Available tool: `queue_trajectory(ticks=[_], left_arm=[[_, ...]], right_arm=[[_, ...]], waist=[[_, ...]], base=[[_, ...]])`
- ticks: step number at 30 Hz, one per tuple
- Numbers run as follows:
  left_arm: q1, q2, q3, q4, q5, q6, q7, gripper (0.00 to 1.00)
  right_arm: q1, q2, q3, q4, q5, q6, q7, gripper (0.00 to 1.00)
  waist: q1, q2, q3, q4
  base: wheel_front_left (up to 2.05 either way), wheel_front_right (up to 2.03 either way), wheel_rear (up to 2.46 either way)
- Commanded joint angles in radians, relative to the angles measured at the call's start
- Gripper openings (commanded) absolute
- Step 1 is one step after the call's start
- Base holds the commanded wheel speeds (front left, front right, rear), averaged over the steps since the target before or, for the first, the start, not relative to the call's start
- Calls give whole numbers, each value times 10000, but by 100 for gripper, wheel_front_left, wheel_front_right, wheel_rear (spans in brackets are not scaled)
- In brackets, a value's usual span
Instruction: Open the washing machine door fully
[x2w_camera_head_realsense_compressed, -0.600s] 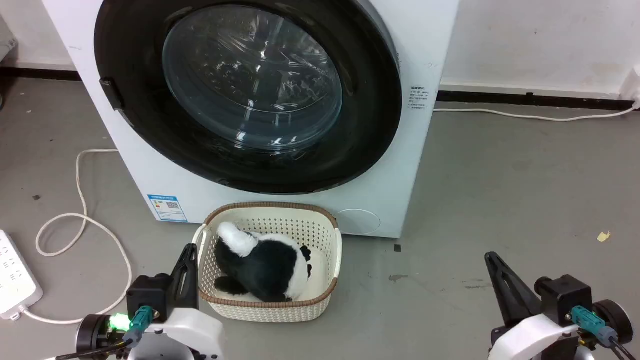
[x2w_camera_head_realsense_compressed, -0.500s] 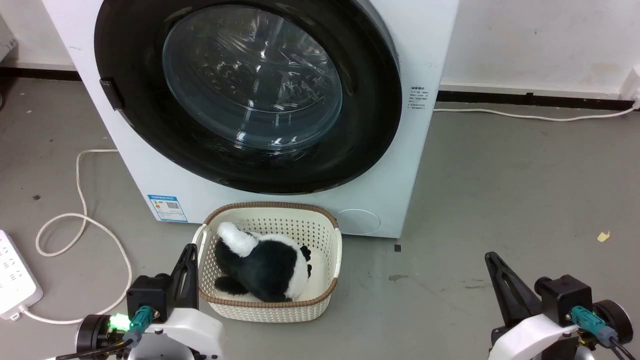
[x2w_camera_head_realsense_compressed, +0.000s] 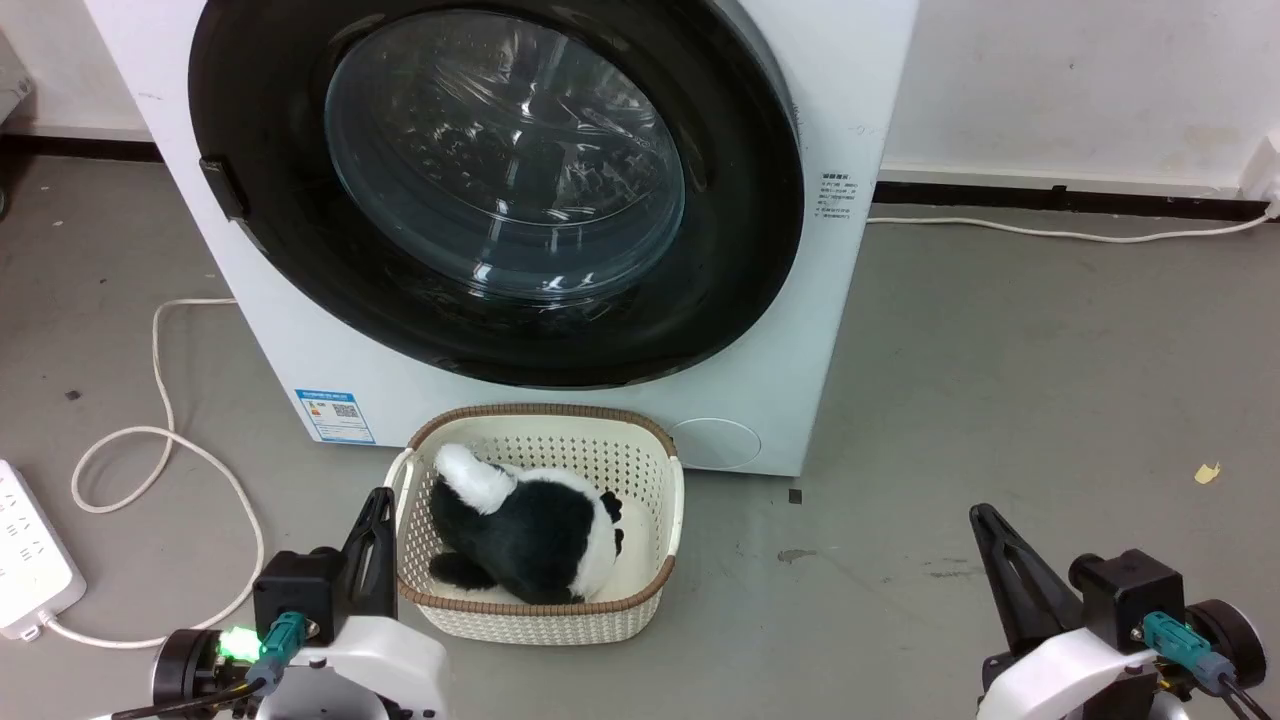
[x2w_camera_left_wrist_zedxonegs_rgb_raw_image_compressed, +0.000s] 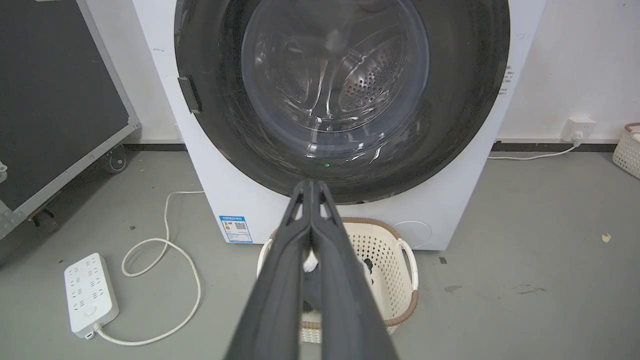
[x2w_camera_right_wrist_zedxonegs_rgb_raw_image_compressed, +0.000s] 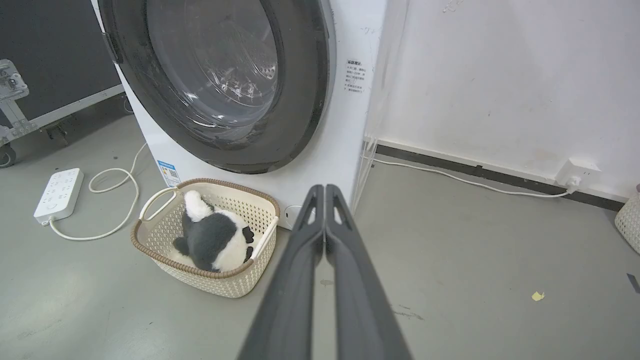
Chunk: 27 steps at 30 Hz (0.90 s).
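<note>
Washing machine (x2w_camera_head_realsense_compressed: 860, 90) is standing against the white wall and is taking most of the head view. The washing machine door (x2w_camera_head_realsense_compressed: 505, 160) is lying flat in its front, closed, with no gap showing at the rim. Opening seems not yet begun: both grippers are hovering low over the floor, well apart from the door. To do this step well, the robot is probably needing to reach the small dark tab (x2w_camera_head_realsense_compressed: 222, 188) on the door's left rim and hook or pinch it. After the latch is giving, it should be following the door's round path about the hinge side, not pulling straight. The basket (x2w_camera_head_realsense_compressed: 668, 470) is sitting just in front of the machine, below the door, so the arm should be passing above it. Counting now: one machine, one door, one basket in front and part of a second one (x2w_camera_right_wrist_zedxonegs_rgb_raw_image_compressed: 629, 220) by the wall, one black-and-white plush toy (x2w_camera_head_realsense_compressed: 520, 530) lying in the first basket, one white power strip (x2w_camera_head_realsense_compressed: 30, 560), two grippers. The left gripper (x2w_camera_head_realsense_compressed: 380, 500) is hanging just beside the basket's left wall and the right gripper (x2w_camera_head_realsense_compressed: 982, 515) over bare floor. Each is showing its fingers pressed together, grasping nothing.
</note>
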Motion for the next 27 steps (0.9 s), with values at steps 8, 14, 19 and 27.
queue_trajectory(ticks=[8,14,19,27], left_arm=[[143,3,-14,-39,89,24,3,0],[0,0,0,0,0,0,0,100],[-5,0,7,3,-29,2,-23,100],[-5,0,-87,-5,-103,28,-190,100]], right_arm=[[-118,40,-5,-47,-76,-13,5,0],[0,0,0,0,0,0,0,100],[11,-2,0,10,34,0,-23,100],[42,1,-90,39,163,-1,-190,100]], waist=[[0,0,0,0],[0,0,0,0],[0,0,2,-1],[0,0,44,8]], base=[[0,0,0],[0,0,0],[0,0,0],[0,0,0]])
